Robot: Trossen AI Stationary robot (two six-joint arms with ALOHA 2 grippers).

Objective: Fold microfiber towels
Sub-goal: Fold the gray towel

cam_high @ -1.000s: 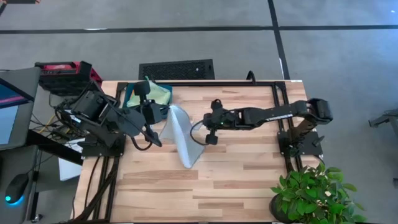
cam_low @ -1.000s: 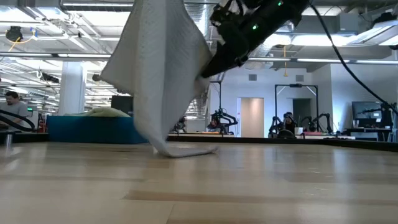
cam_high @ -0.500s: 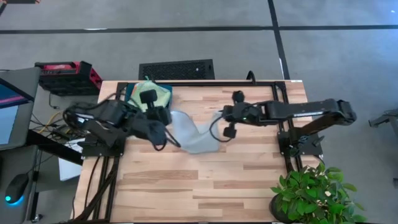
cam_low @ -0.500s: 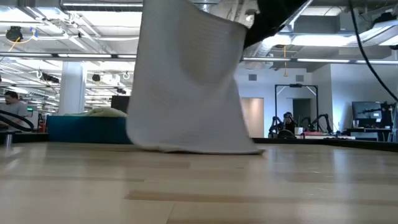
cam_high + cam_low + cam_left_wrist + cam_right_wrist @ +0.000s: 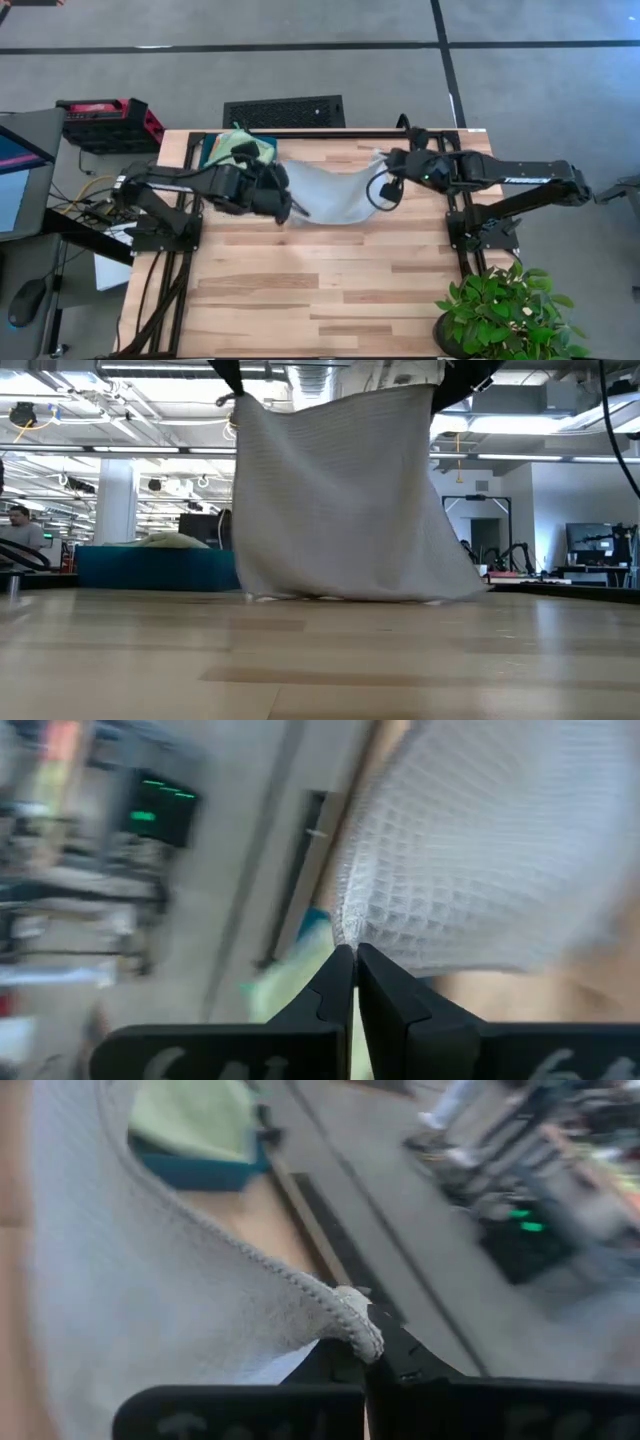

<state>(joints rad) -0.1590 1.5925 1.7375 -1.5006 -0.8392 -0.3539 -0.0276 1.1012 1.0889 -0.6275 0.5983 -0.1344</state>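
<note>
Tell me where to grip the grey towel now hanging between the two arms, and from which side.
Grip the grey towel at its two top corners, coming in from the outer ends, as it is held now: left gripper shut on one corner, right gripper shut on the other. Stretched this way it hangs as a flat sheet with its lower edge touching the table, probably ready to lay down and fold.

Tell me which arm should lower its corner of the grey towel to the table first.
Probably the right. The left gripper pinches its corner of the grey towel close beside the teal bin. The right gripper holds its corner near the back rail, with open bare table beneath it.
</note>
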